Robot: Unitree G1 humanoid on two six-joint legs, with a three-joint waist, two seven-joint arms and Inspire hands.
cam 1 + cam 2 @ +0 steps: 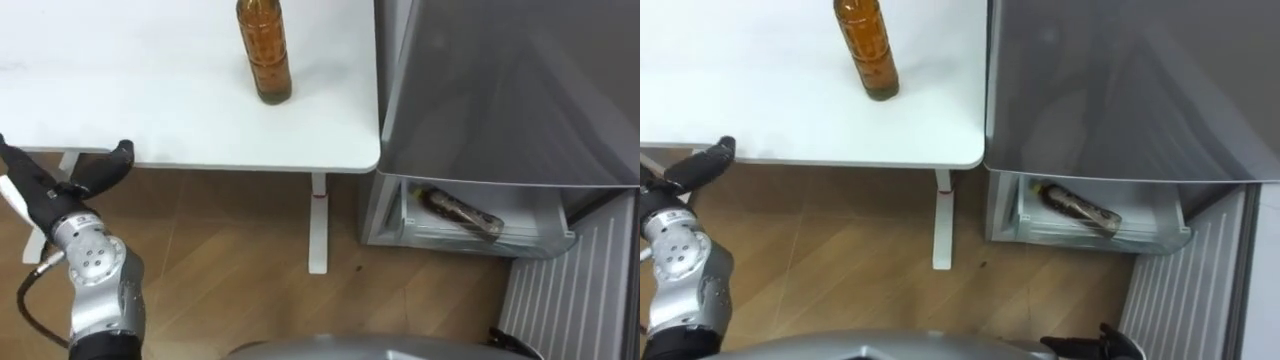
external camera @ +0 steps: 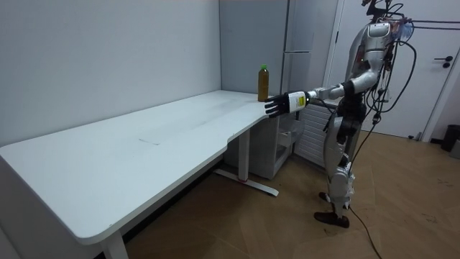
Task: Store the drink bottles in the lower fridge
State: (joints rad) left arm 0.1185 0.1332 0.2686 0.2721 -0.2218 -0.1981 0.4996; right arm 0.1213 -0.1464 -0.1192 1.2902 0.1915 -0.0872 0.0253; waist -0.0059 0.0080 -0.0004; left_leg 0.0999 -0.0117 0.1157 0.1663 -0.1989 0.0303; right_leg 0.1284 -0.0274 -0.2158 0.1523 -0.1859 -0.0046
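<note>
Already one drink in the drawer

Left hand [image 1: 45,190] hovers by the surface's [image 1: 150,110] near edge, fingers spread, empty. An amber bottle [image 1: 265,50] stands upright near the fridge [image 1: 500,90]; a second bottle [image 1: 462,212] lies in its open lower drawer [image 1: 480,240]. Right hand [image 1: 1110,345] barely shows; it is open.

The top edge cut off the neck of the standing bottle [image 1: 265,50], and the left edge took part of my left hand [image 1: 45,190]. The fridge's upper part [image 1: 500,90] hid neither end of the lying bottle [image 1: 462,213] in the lower drawer [image 1: 480,245].

long white desk [image 2: 144,147] on wood floor [image 2: 424,216]; plain grey wall [image 2: 108,50] behind.
</note>
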